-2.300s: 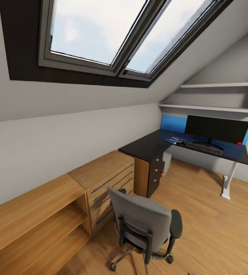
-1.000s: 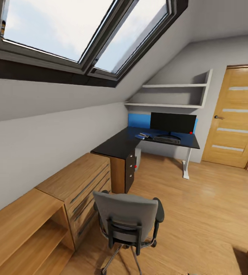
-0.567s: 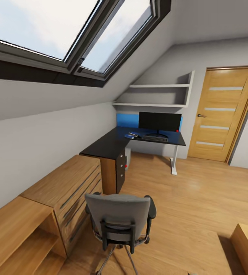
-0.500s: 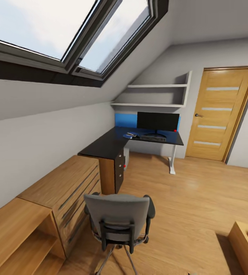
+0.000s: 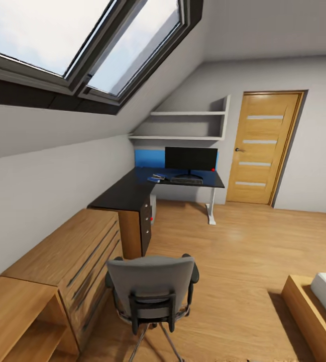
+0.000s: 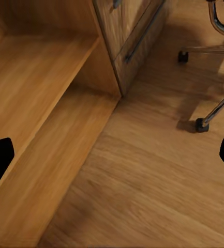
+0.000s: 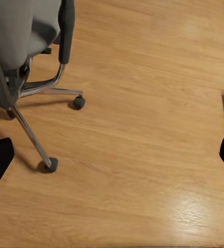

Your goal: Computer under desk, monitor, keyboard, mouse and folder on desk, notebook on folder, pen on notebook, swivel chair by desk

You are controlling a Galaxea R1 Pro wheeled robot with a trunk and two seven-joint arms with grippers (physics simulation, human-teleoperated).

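- Chair count: one swivel chair (image 5: 152,289), back toward us — seat hidden.
- One monitor (image 5: 191,158), one keyboard (image 5: 186,179) on the desk (image 5: 127,193); mouse too small to tell.
- Left gripper (image 6: 112,155) and right gripper (image 7: 112,157) — fingers spread wide.

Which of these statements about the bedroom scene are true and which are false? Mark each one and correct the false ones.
1. The monitor stands on the desk. True.
2. The swivel chair is pushed in against the desk. False: it stands apart from the desk, beside the light-wood drawer chest.
3. The wooden door is shut. True.
4. The keyboard lies on the floor. False: it lies on the desk in front of the monitor.
5. The left claw grips a chair leg. False: its fingertips are wide apart over bare floor.
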